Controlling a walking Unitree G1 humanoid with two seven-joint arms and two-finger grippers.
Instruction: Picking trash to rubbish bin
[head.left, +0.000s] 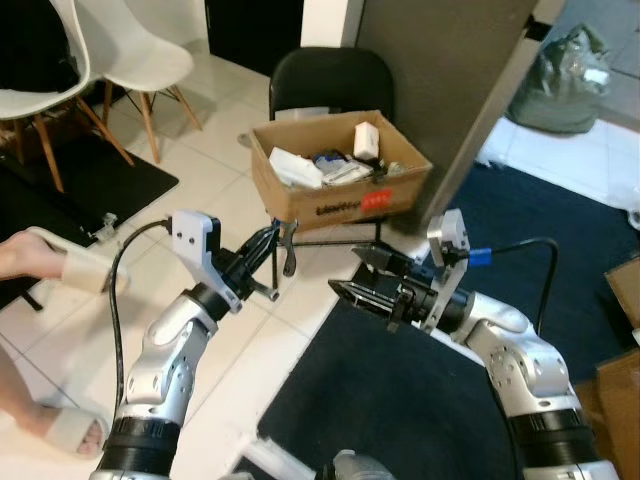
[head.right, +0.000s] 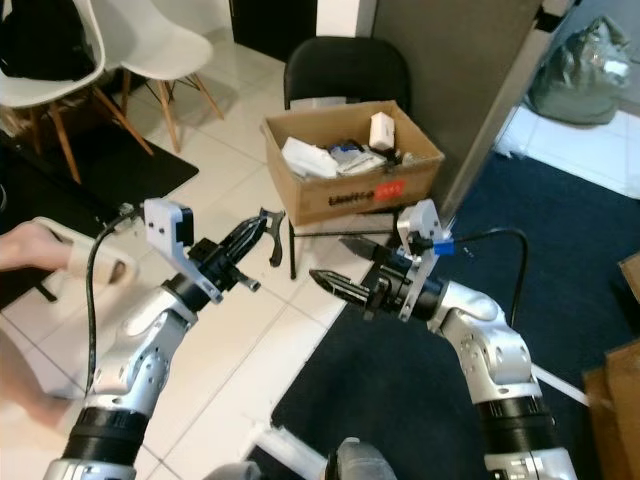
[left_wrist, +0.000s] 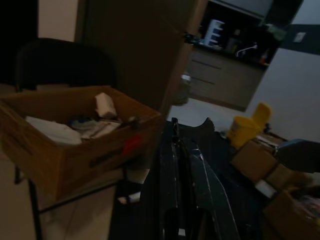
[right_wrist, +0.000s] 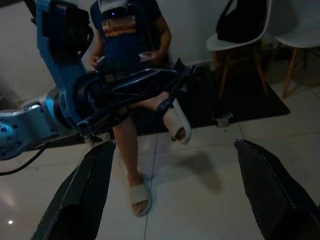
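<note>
A cardboard box (head.left: 335, 185) filled with crumpled paper and other trash (head.left: 325, 165) is seen resting on the seat of a black chair (head.left: 330, 80), straight ahead of the robot. The right gripper (head.left: 365, 277) is held in the air just in front of the box and below its level, its two black fingers (right_wrist: 82, 200) spread wide apart with nothing between them. The left gripper (head.left: 275, 250) is raised near the box's left front corner; its fingers (left_wrist: 182, 185) are pressed close together and a dark grey wrench-like object is gripped. Neither gripper is touching the box. A dark blue carpet (head.left: 400, 400) lies under the right arm, pale floor tiles (head.left: 220, 200) under the left. Two white chairs (head.left: 130, 55) stand at the far left. A seated person's sandalled feet (head.left: 65, 265) are visible at the left edge.
</note>
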